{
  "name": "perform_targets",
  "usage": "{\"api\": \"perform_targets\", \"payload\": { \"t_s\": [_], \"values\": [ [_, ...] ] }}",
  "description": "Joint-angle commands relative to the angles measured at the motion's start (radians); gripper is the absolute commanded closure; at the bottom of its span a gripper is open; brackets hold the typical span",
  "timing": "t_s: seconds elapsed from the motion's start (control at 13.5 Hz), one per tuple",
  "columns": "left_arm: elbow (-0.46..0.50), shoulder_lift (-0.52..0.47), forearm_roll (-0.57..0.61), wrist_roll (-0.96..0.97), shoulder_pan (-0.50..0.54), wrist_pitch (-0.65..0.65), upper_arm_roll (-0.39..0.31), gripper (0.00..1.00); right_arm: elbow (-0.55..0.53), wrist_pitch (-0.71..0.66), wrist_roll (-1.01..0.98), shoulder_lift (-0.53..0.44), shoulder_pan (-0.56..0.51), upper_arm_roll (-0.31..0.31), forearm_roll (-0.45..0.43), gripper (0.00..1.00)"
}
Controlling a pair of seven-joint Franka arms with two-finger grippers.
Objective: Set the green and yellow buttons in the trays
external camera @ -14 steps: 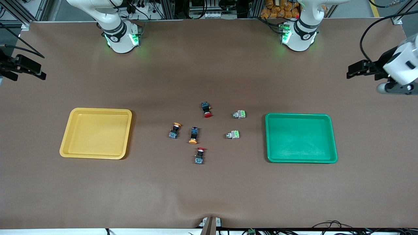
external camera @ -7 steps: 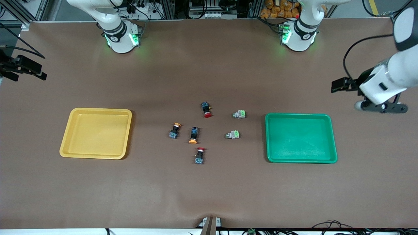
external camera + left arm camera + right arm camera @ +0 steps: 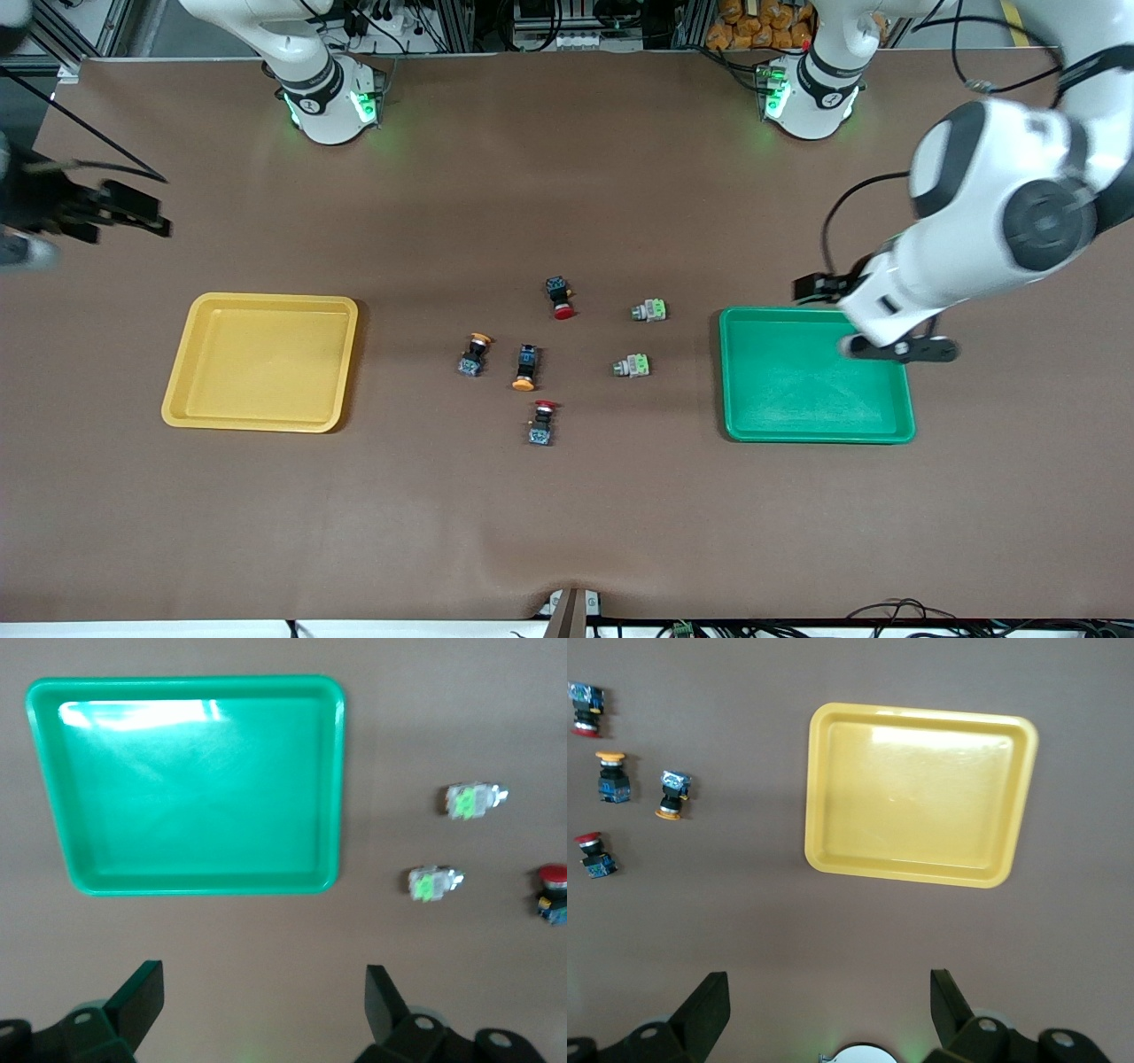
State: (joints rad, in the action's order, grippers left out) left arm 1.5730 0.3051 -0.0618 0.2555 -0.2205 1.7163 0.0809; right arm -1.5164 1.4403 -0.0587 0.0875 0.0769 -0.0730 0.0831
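Note:
Two pale grey-white buttons with light-green parts (image 3: 649,310) (image 3: 631,365) lie on the table beside the green tray (image 3: 904,403). Two orange-yellow capped buttons (image 3: 474,354) (image 3: 525,367) lie mid-table, toward the yellow tray (image 3: 345,363). My left gripper (image 3: 897,348) is open and empty, high over the green tray's corner. In the left wrist view it (image 3: 263,979) faces the green tray (image 3: 204,881) and the green buttons (image 3: 469,801) (image 3: 432,882). My right gripper (image 3: 25,250) is open and empty, high above the table edge at the right arm's end. In the right wrist view it (image 3: 827,983) faces the yellow tray (image 3: 904,870) and the orange-yellow buttons (image 3: 609,775) (image 3: 673,793).
Two red-capped black-blue switches (image 3: 559,298) (image 3: 541,422) lie among the buttons, one farther from the front camera, one nearer. Both trays hold nothing. Brown table cover runs bare around the trays.
The left arm has swung in from the left arm's end of the table to over the green tray. The right arm has shifted slightly inward. The buttons have not moved.

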Motion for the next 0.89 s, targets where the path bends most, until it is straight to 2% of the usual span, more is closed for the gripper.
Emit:
{"api": "perform_targets", "payload": {
  "t_s": [0.0, 0.22, 0.44, 0.67, 0.81],
  "values": [
    [-0.016, 0.063, -0.015, 0.105, -0.058, 0.075, -0.003, 0.00, 0.059, 0.011, 0.016, 0.108, 0.055, -0.005, 0.009, 0.00],
    [0.021, 0.100, -0.012, 0.201, -0.131, 0.161, -0.004, 0.00, 0.073, 0.035, 0.013, 0.185, 0.098, -0.005, 0.009, 0.00],
    [0.052, 0.176, -0.012, 0.249, -0.183, 0.340, -0.003, 0.00, 0.068, 0.080, 0.011, 0.230, 0.145, -0.002, 0.020, 0.00],
    [0.045, 0.244, 0.002, 0.242, -0.212, 0.472, -0.003, 0.00, 0.065, 0.074, 0.118, 0.236, 0.178, -0.002, 0.113, 0.00],
    [0.045, 0.261, 0.083, 0.199, -0.221, 0.483, -0.001, 0.00, 0.067, 0.094, 0.148, 0.261, 0.207, -0.002, 0.124, 0.00]
  ]
}}
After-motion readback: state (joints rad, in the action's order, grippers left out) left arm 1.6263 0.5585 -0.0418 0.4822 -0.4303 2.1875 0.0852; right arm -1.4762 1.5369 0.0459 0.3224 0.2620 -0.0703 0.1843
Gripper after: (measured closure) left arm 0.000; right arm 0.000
